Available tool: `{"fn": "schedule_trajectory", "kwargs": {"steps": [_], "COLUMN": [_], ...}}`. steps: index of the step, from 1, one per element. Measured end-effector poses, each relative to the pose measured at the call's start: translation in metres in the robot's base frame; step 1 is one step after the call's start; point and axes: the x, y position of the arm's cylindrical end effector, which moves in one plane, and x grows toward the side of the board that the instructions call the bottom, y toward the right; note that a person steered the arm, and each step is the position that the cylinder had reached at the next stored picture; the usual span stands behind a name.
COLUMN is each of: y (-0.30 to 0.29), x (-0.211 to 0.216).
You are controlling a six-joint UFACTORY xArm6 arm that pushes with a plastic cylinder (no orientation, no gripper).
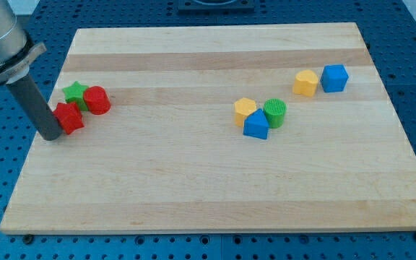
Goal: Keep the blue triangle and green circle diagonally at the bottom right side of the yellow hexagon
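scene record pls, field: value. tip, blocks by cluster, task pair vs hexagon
tip: my tip at the view's left edge of the wooden board, touching the red star's left side
left cluster: red star, green star, red cylinder, bunched together
centre cluster: yellow hexagon, blue triangle, green circle, all touching
upper right pair: yellow block beside blue cube
task pair: blue triangle below-right of the hexagon, green circle to its right
tip to task blocks: far apart
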Motion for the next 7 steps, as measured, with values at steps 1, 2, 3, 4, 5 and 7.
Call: {"fn": "schedule_trajectory", "kwargs": {"steps": [1, 2, 3, 4, 5, 7], "y": [0.000, 0.000, 0.012, 0.085, 0.205, 0.414], "x": [-0.011, -0.021, 0.008, 0.045, 0.060, 0.042]}}
